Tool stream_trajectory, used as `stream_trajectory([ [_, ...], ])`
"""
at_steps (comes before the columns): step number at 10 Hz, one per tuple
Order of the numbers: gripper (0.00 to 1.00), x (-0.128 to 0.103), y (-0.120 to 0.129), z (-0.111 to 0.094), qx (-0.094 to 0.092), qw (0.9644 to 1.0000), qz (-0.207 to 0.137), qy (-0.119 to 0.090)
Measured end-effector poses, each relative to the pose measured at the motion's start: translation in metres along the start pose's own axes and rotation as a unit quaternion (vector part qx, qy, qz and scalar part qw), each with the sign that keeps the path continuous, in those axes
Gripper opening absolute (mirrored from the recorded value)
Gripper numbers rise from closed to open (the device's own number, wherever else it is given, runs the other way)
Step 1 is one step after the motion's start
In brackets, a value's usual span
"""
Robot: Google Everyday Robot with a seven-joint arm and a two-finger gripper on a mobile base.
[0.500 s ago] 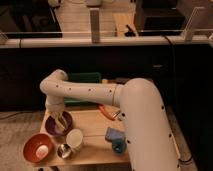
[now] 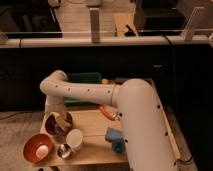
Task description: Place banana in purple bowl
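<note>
Where arm [image 2: 85,93] bends down, hand [image 2: 59,119] sits over purple bowl [image 2: 50,130]; grip state cannot tell; white cup [image 2: 75,139] just beside.

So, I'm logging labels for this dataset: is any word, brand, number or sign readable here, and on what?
None: no readable text on the purple bowl, white cup, orange bowl or robot arm.
The gripper, down at the purple bowl, shows no marking either.

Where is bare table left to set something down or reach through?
Bare table lies between the white cup and the blue item, up to the orange-red item. The left side is crowded: purple bowl, orange bowl, cup, with the gripper at the purple bowl.
</note>
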Motion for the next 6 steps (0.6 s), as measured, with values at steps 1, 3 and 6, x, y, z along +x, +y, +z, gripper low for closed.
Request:
stream_trajectory([
  [1,0.8,0.0005,-0.0006,0.0014,0.001,1.0,0.0,-0.002],
  [3,0.8,0.0003,-0.002,0.0021,0.001,1.0,-0.002,-0.003],
  [6,0.8,0.0004,-0.0015,0.0021,0.001,1.0,-0.001,-0.003],
])
